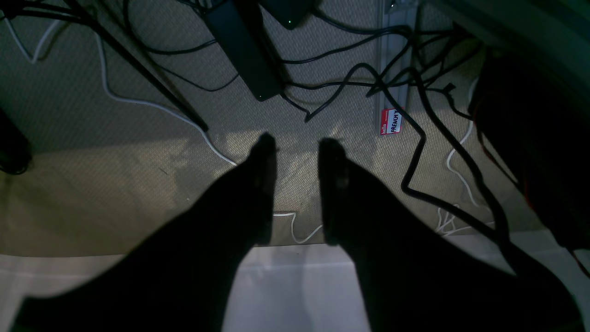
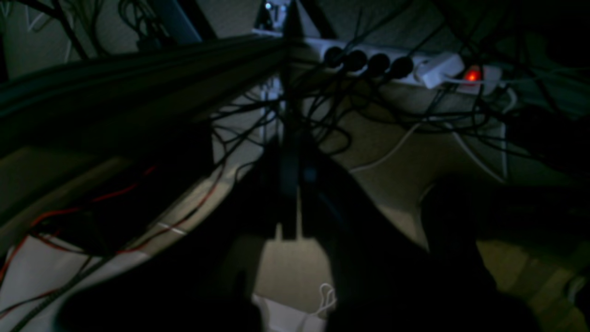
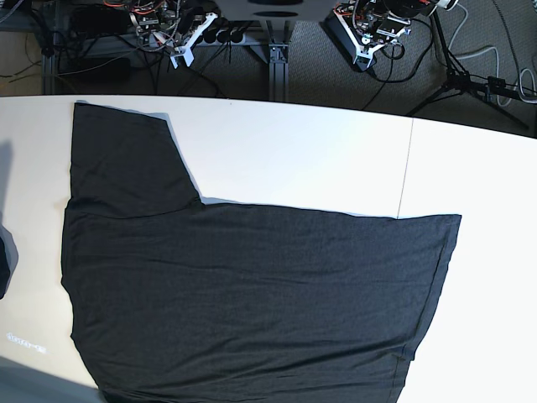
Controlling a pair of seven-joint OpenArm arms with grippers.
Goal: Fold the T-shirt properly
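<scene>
T-shirt (image 3: 252,294) flat on table (image 3: 336,159), well apart from fingers (image 1: 265,152).

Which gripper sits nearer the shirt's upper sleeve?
Right. The right gripper hangs past the table's far edge just above the T-shirt sleeve; the left gripper is parked further along, off toward the hem side.

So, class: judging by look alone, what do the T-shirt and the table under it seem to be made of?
The T-shirt: seemingly a soft knit fabric, matte dark charcoal. It lies limp and flat, with a faint heathered grain and gentle ripples. The table: a smooth, hard white board, possibly laminate. It has an even matte sheen, and a thin seam line suggests joined panels.
</scene>
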